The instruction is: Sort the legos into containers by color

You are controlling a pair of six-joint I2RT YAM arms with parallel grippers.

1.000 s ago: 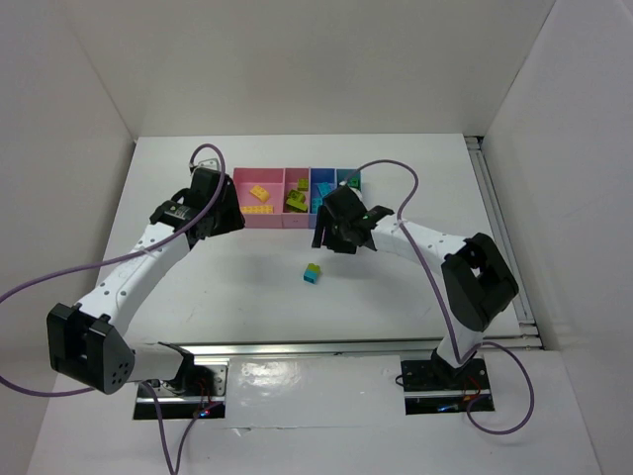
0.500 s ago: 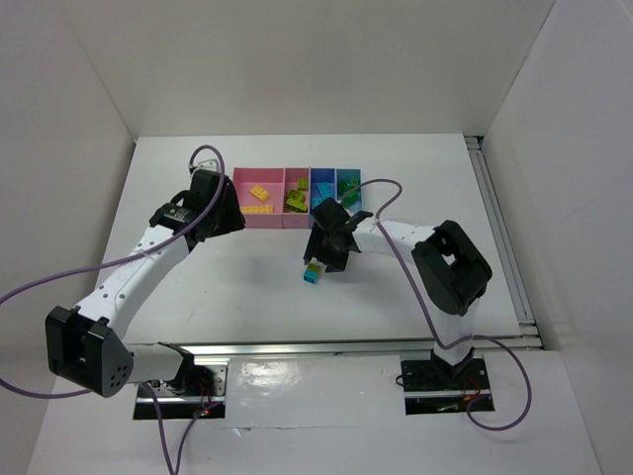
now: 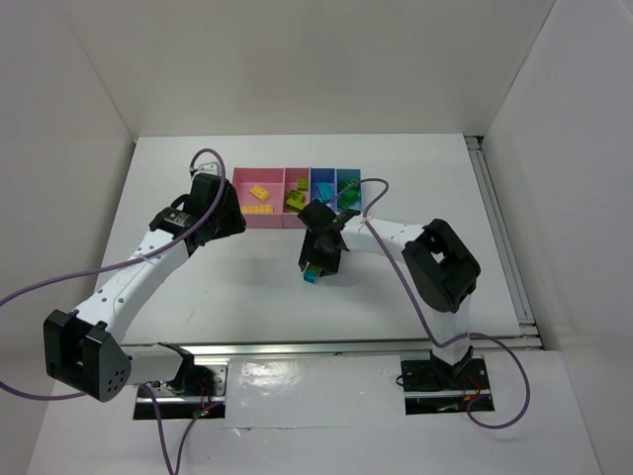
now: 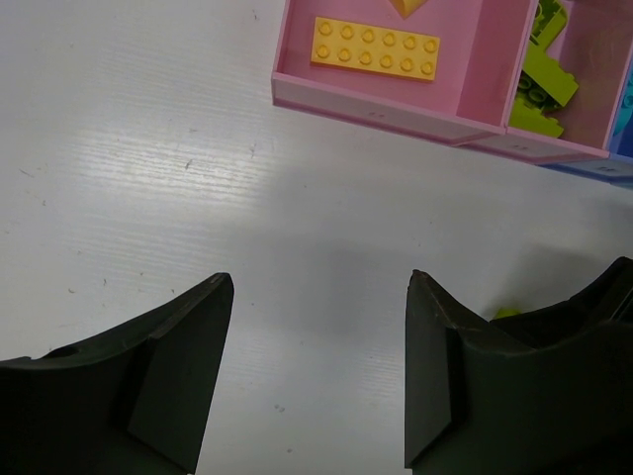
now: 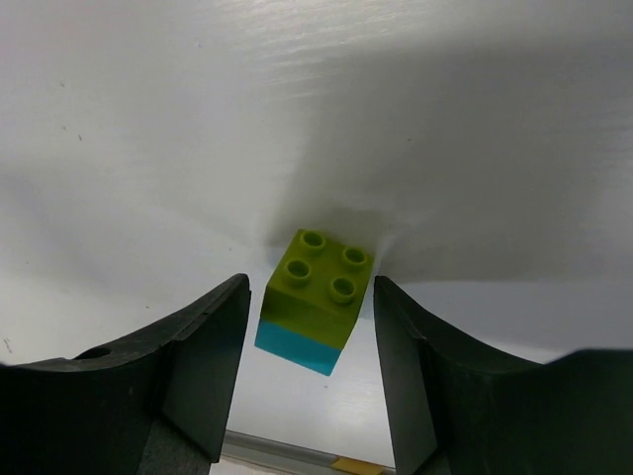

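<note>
A lime green brick (image 5: 316, 277) stacked on a cyan brick (image 5: 295, 345) stands on the white table; the stack also shows in the top view (image 3: 313, 274). My right gripper (image 5: 309, 285) is open, with one finger on each side of the stack and not touching it; in the top view it (image 3: 316, 259) hangs right over the stack. My left gripper (image 4: 318, 282) is open and empty above bare table, just in front of the containers (image 3: 273, 221). The wide pink bin (image 4: 376, 101) holds a yellow plate (image 4: 376, 48). The narrower pink bin holds lime bricks (image 4: 544, 84).
The blue-violet bin (image 3: 322, 185) holds cyan bricks and the light blue bin (image 3: 348, 182) holds green ones. The right arm's black gripper body (image 4: 593, 307) shows at the lower right of the left wrist view. White walls enclose the table.
My right gripper has moved left and toward the near edge, from beside the bins to over the lime-and-cyan stack, which it now straddles. The left arm has barely moved.
</note>
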